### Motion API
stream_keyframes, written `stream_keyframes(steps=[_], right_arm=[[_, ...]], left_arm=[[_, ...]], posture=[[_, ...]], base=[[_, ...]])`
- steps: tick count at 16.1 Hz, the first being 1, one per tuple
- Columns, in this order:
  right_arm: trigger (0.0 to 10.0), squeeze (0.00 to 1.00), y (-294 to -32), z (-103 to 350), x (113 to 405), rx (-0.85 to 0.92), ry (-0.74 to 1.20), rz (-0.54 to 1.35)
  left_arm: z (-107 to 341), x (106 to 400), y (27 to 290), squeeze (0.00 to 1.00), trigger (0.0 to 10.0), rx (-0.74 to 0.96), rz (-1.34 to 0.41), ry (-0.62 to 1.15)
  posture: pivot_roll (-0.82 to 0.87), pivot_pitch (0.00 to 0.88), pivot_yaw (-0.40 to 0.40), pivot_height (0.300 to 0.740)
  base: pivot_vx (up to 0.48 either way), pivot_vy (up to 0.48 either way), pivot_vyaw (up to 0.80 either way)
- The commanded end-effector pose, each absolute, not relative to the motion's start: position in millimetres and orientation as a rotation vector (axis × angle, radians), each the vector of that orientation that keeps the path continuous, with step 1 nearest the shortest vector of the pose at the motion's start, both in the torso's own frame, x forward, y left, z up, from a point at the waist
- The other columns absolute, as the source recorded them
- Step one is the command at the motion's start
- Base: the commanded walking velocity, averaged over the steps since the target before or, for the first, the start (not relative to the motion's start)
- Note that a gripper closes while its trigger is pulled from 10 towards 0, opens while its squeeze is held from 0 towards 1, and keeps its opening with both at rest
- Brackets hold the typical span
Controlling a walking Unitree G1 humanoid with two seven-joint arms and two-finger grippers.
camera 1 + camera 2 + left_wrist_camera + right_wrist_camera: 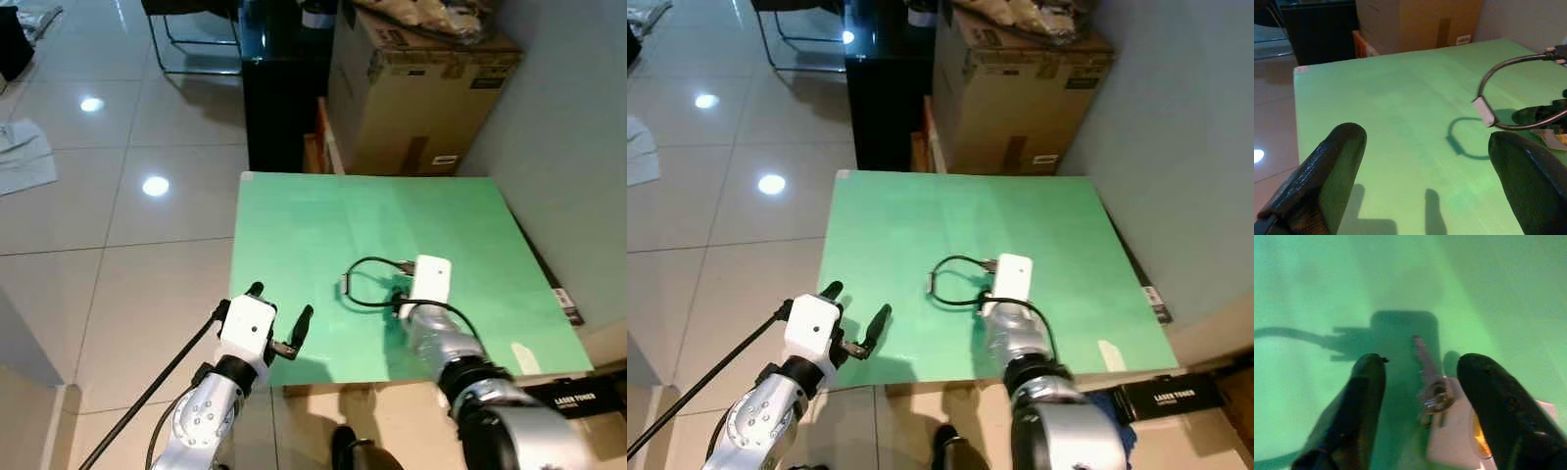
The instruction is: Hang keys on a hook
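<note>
On the flat green worktop (323,225), a small bunch of metal keys (1433,387) lay beside a white tag, seen between the right gripper's (1420,382) two black fingers. Jaws of that gripper stood apart, straddling the keys, not closed on them; whether the tips touched the surface could not be told. From the head, hidden under the white wrist housing above the middle of the green surface, with a thin black cable loop (367,284) curving out to the robot's left of it. Near the worktop's front left corner, the left gripper (282,318) held over the edge, jaws wide apart and grasping nothing. Beyond the worktop's far edge, a large brown cardboard box (416,88) against the pale wall, and just left of it a black glossy cabinet (279,98). Glossy white floor tiles (108,176) on the left, with lamp reflections.
</note>
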State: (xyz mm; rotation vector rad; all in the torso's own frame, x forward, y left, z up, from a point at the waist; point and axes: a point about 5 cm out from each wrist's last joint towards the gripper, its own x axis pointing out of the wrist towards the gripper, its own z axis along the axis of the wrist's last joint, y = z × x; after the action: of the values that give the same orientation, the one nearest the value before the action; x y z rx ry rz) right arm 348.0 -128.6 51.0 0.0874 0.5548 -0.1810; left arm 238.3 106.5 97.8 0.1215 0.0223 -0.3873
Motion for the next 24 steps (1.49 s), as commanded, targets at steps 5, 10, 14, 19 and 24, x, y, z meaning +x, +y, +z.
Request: stream_keyframes(steps=[5, 10, 14, 19, 24], right_arm=[[0.0, 0.00, -123.2, 38.9, 339.6, 0.141, 0.620, -0.173], [10.0, 0.00, -126.2, 51.8, 346.6, -0.044, 0.500, -0.177], [10.0, 1.00, -125.2, 51.3, 342.6, -0.086, 0.443, -0.203], [10.0, 1.00, -106.6, 40.0, 333.1, -0.018, 0.519, -0.183], [10.0, 0.00, -110.4, 44.7, 333.4, -0.072, 0.474, -0.241]], left_arm=[[101.2, 236.1, 104.0, 0.00, 10.0, 0.114, -0.400, 0.004], [101.0, 235.5, 105.6, 0.00, 10.0, 0.113, -0.393, 0.007], [100.6, 235.9, 103.3, 0.00, 10.0, 0.109, -0.399, 0.007], [101.0, 237.1, 103.4, 0.00, 10.0, 0.111, -0.404, 0.007], [100.4, 237.0, 103.4, 0.00, 10.0, 0.110, -0.401, 0.008]], posture=[[0.02, 0.224, -0.098, 0.740], [0.02, 0.229, -0.098, 0.740], [0.01, 0.231, -0.095, 0.740], [0.01, 0.231, -0.093, 0.740], [0.01, 0.231, -0.100, 0.740]], base=[[0.000, 0.000, 0.00], [0.000, 0.000, 0.00], [0.000, 0.000, 0.00], [0.000, 0.000, 0.00], [0.000, 0.000, 0.00]])
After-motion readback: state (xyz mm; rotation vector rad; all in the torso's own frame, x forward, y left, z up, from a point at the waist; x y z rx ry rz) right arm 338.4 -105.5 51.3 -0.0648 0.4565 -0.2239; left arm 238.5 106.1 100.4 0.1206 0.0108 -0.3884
